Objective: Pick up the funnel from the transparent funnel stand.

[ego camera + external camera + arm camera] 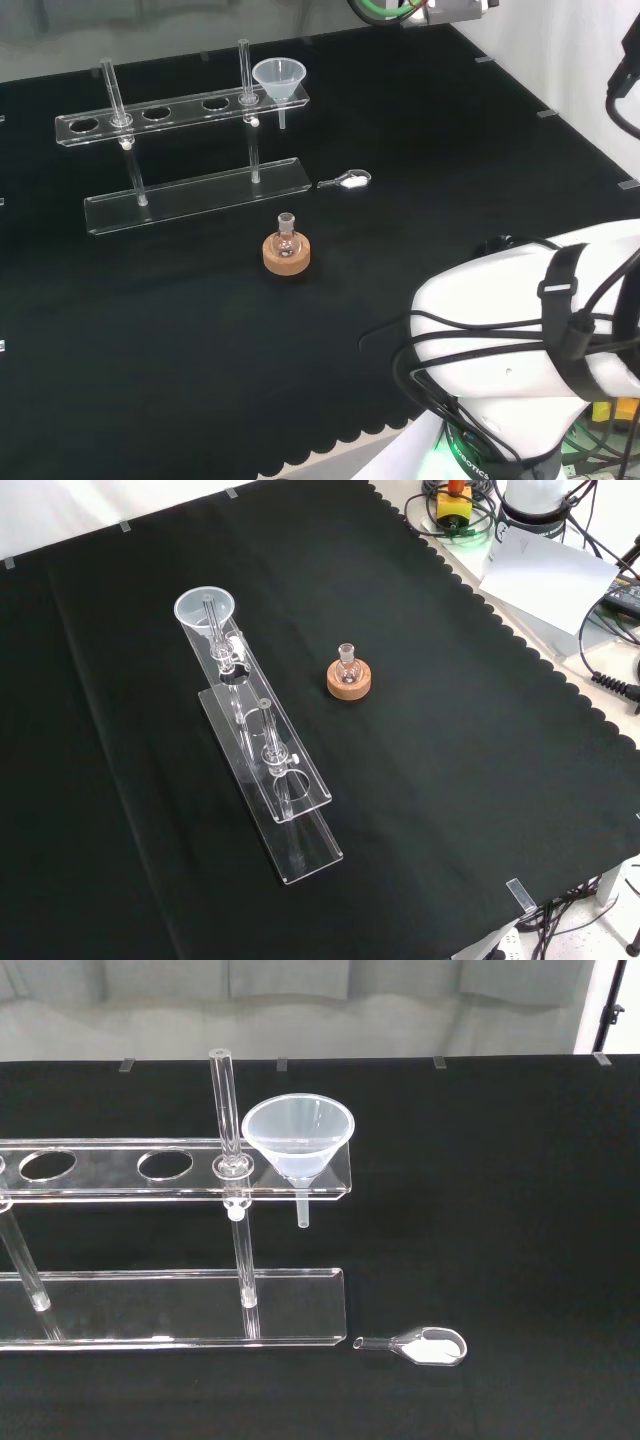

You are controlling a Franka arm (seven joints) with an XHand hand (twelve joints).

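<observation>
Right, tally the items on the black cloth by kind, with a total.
Clear plastic funnel: 1
Transparent funnel stand with holes: 1
Small round glass flask: 1
Round cork ring stand: 1
Small clear spoon holding white powder: 1
Total: 5

The bench is covered in plain black cloth with a scalloped edge along one side. The funnel is translucent white and its funnel stand is clear and colourless. A tan cork ring holds a small clear flask, and a clear spoon carries something white.
</observation>
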